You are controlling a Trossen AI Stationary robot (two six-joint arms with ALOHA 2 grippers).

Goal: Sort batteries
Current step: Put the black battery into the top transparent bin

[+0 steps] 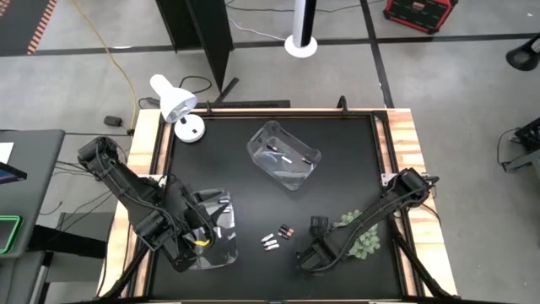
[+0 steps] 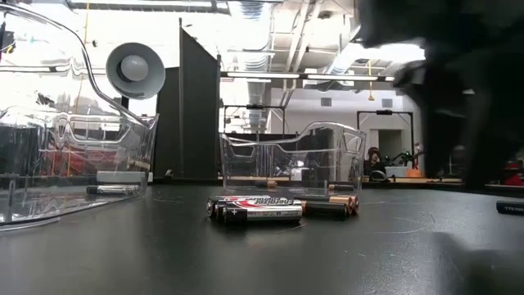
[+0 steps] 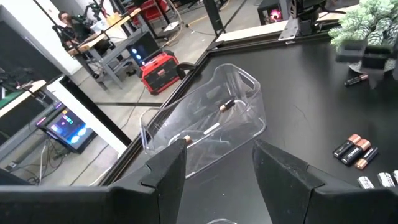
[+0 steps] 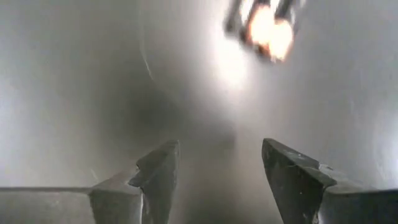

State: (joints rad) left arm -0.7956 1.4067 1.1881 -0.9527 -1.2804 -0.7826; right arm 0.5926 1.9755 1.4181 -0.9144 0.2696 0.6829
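Observation:
Loose batteries lie side by side on the black table: silvery ones (image 1: 270, 244) (image 2: 254, 211) and dark ones with copper ends (image 1: 284, 230) (image 2: 332, 206) (image 3: 354, 149). Others lie in the far clear bin (image 1: 283, 156) (image 3: 211, 124), and one lies in the near-left clear bin (image 1: 215, 228) (image 2: 115, 189). My left gripper (image 1: 201, 239) (image 3: 217, 155) hangs open over the near-left bin, facing the far bin. My right gripper (image 1: 302, 260) (image 4: 217, 155) is open and points down at bare table just right of the loose batteries (image 4: 267, 25).
A white desk lamp (image 1: 177, 105) stands at the far-left corner. A green plant-like clump (image 1: 359, 232) (image 3: 367, 18) sits near the right arm, with one lone battery (image 3: 357, 79) beside it. Wooden table edges (image 1: 405, 135) frame the mat.

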